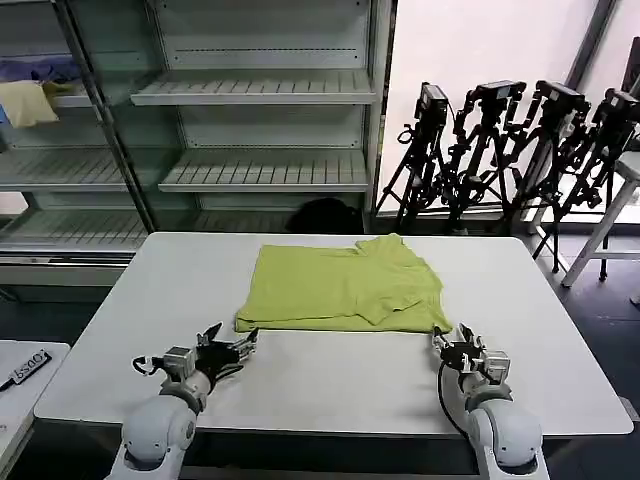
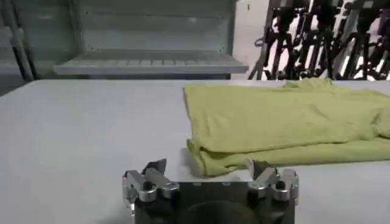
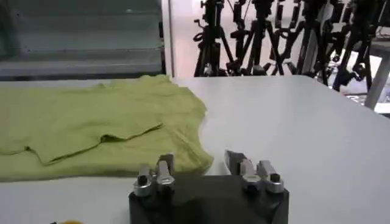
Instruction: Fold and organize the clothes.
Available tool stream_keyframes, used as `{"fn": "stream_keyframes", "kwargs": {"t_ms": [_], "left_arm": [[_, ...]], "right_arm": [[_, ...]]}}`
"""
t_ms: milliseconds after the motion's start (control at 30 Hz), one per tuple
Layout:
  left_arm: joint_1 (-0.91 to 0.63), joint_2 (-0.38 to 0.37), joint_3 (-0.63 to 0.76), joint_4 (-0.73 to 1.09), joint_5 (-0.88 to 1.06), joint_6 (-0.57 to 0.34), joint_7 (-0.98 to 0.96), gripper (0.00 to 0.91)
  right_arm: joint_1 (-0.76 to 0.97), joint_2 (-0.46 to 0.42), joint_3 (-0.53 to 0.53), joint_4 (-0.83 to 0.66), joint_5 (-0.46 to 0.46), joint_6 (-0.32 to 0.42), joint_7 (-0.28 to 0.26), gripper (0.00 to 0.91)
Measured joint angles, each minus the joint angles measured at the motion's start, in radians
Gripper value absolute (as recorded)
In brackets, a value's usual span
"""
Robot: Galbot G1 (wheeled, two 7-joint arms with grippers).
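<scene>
Two grippers of mine rest low over the near part of the white table (image 1: 120, 330). My left gripper (image 1: 228, 345) sits just short of the shirt's (image 1: 340, 285) near left corner, fingers spread wide and holding nothing; from its wrist camera the folded edge of the shirt (image 2: 286, 125) lies just ahead of the open gripper (image 2: 207, 173). My right gripper (image 1: 456, 345) is at the shirt's near right corner, also open and empty; in its wrist view the gripper (image 3: 198, 164) has the corner of the shirt (image 3: 91, 122) close in front of its fingers, and I cannot tell whether they touch the cloth.

The lime shirt lies folded roughly in half in the middle of the table, with a sleeve doubled over on top towards my right.

Behind the table stand grey metal shelves (image 1: 260, 90). On an upper shelf to my far left lie a pale yellow cloth (image 1: 25, 102) and a purple cloth (image 1: 40, 68). To my right, by the window, stands a row of black tripods (image 1: 510, 150). A dark rounded object (image 1: 325, 215) sits on the floor beyond the table's far edge. On a low surface at my left lies a tag (image 1: 28, 366) with dark writing I cannot read.
</scene>
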Motion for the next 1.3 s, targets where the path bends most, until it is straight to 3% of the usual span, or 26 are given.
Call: {"fn": "stream_keyframes", "kwargs": {"t_ms": [33,67,100,167,300,367,433,533,1300], "left_arm": [[-0.001,-0.001,0.0,0.002,-0.004,0.0,0.0,0.897],[-0.002,-0.001,-0.001,0.004,-0.008,0.0,0.0,0.766],[-0.003,-0.001,-0.001,0.005,-0.011,0.0,0.0,0.645],[-0.008,-0.001,-0.002,0.011,-0.019,0.0,0.0,0.353],[-0.013,0.0,-0.001,0.021,-0.026,0.0,0.0,0.06],[-0.015,0.001,0.002,0.025,-0.027,0.0,0.002,0.01],[-0.016,0.0,0.004,0.028,-0.028,0.0,0.003,0.01],[-0.018,-0.001,0.006,0.032,-0.03,0.0,0.006,0.0],[-0.024,0.009,0.009,0.028,0.017,-0.013,0.02,0.0]], "right_arm": [[0.002,0.0,0.0,-0.002,-0.001,0.0,-0.001,0.534],[0.003,0.0,-0.001,-0.003,-0.001,0.0,-0.001,0.524],[0.004,0.0,-0.001,-0.005,-0.002,0.0,-0.002,0.453],[0.007,0.0,-0.002,-0.009,-0.003,0.0,-0.002,0.433],[0.009,0.0,-0.004,-0.014,-0.005,0.001,-0.006,0.393],[0.009,0.0,-0.005,-0.015,-0.007,0.002,-0.009,0.302],[0.01,0.0,-0.006,-0.018,-0.01,0.003,-0.01,0.131],[0.011,0.0,-0.008,-0.021,-0.014,0.004,-0.013,0.0],[-0.013,-0.007,0.005,-0.007,-0.011,0.006,-0.019,0.0]]}}
